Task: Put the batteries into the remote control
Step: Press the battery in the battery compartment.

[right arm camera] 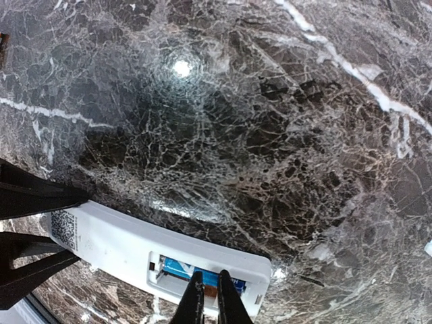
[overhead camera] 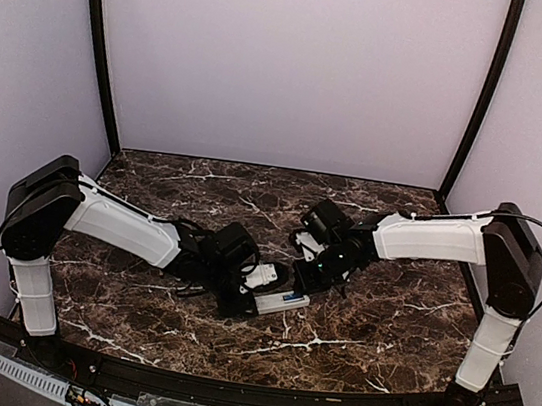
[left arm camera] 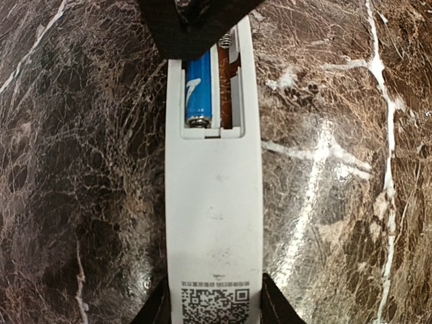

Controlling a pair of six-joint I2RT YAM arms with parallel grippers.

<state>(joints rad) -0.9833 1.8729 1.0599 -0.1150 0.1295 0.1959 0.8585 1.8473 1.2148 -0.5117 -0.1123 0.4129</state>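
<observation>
Remote [left arm camera: 214,223] back-up on table [left arm camera: 81,169], QR end clamped in left claw [left arm camera: 214,307] | one battery [left arm camera: 198,91] seated in recess [left arm camera: 228,94], second slot shows spring [left arm camera: 227,42] | right claw [right arm camera: 210,297] nearly closed, holding nothing, tips at recess

The left arm [overhead camera: 121,225] and right arm [overhead camera: 428,238] reach inward, left fingers [left arm camera: 154,312] gripping, right fingers [right arm camera: 194,302] almost touching.

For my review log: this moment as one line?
left gripper grips remote control | one battery seated, second slot empty | right gripper nearly shut at recess
</observation>
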